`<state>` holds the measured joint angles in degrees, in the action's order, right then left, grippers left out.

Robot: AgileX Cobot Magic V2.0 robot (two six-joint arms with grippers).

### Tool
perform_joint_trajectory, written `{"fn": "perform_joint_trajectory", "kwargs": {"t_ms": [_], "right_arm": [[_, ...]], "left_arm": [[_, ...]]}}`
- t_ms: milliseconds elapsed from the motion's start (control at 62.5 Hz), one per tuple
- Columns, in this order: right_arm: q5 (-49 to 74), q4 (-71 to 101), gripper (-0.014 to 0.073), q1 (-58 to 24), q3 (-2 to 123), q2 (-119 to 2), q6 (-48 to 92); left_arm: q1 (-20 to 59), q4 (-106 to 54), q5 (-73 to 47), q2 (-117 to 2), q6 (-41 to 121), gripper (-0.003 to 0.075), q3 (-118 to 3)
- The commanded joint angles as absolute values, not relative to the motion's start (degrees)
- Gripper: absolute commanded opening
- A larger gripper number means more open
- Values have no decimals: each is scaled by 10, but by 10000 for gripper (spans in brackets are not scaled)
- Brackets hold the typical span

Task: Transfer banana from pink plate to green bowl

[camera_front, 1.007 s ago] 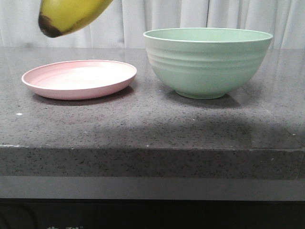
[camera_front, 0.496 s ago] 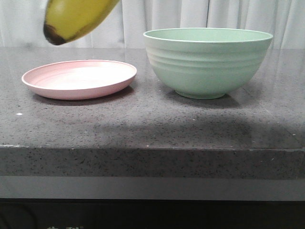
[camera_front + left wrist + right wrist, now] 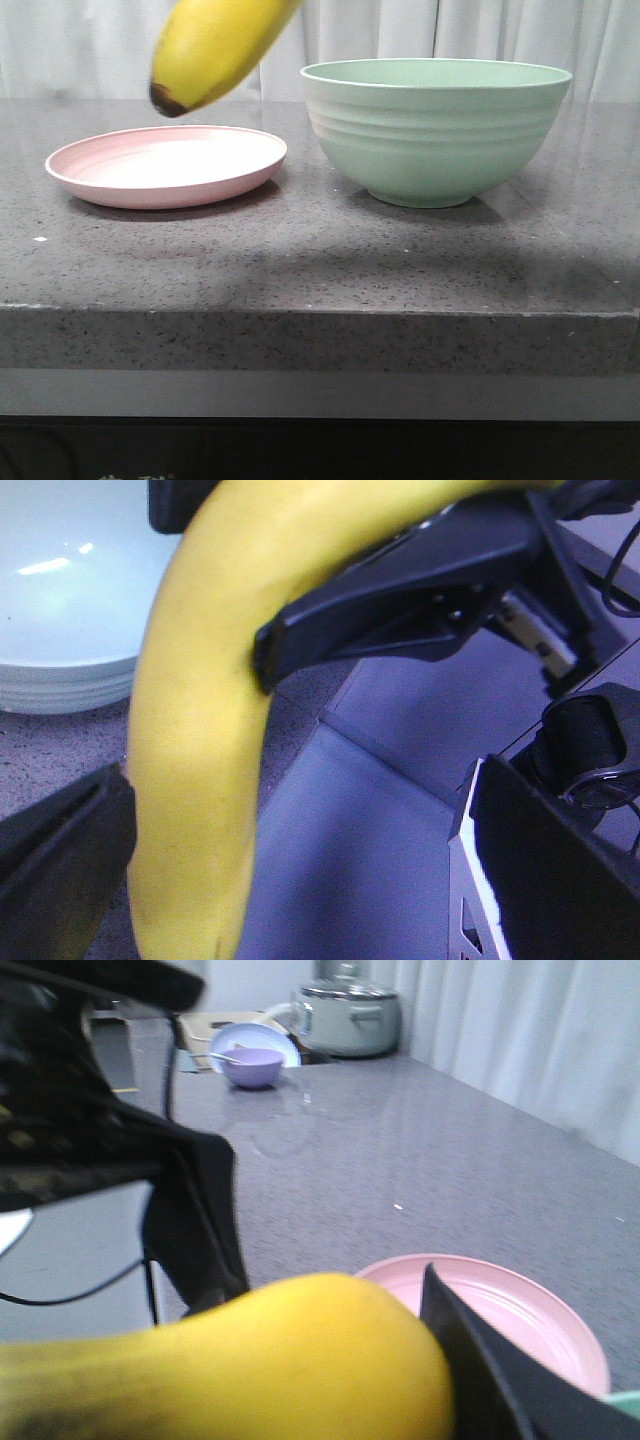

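The yellow banana (image 3: 215, 45) hangs in the air, dark tip down, above the right rim of the pink plate (image 3: 165, 165) and just left of the green bowl (image 3: 435, 130). The plate holds nothing. No gripper shows in the front view. In the right wrist view my right gripper (image 3: 320, 1370) is shut on the banana (image 3: 250, 1360), with the pink plate (image 3: 510, 1310) below. In the left wrist view my left gripper (image 3: 290, 880) is open, its fingers wide apart, and the banana (image 3: 200, 760) passes beside one finger. The right gripper's black finger (image 3: 400, 610) clamps the banana there. The bowl (image 3: 60, 590) lies beyond.
The grey stone table has its front edge (image 3: 320, 315) near the camera. White curtains hang behind. Far down the counter stand a purple bowl with a spoon (image 3: 252, 1065) and a lidded pot (image 3: 347, 1015). The left arm's dark body (image 3: 190, 1220) is close beside the banana.
The banana has moved to the right and a little down, from above the plate's left side toward the bowl. Plate and bowl have not moved.
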<state>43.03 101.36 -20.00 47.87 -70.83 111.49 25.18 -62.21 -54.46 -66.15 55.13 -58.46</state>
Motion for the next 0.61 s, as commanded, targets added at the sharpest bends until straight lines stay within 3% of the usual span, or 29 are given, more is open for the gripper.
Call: {"fn": "perform_joint_trajectory", "kwargs": {"t_ms": [0,192,368,592], "right_arm": [[419,1092,234,-200,499,-696,1103],[308,980,234,-200,536,-675,983],[248,792,234,-199,610,-675,774],[304,608,234,-154,716,-713,553]], "left_arm": [[237,-656,-561,-645,547,671,-613],[205,-643,-563,-641,547,671,-614],[197,-643,-563,-641,547,671,-614],[197,-643,-563,-641,547,671,-614]]}}
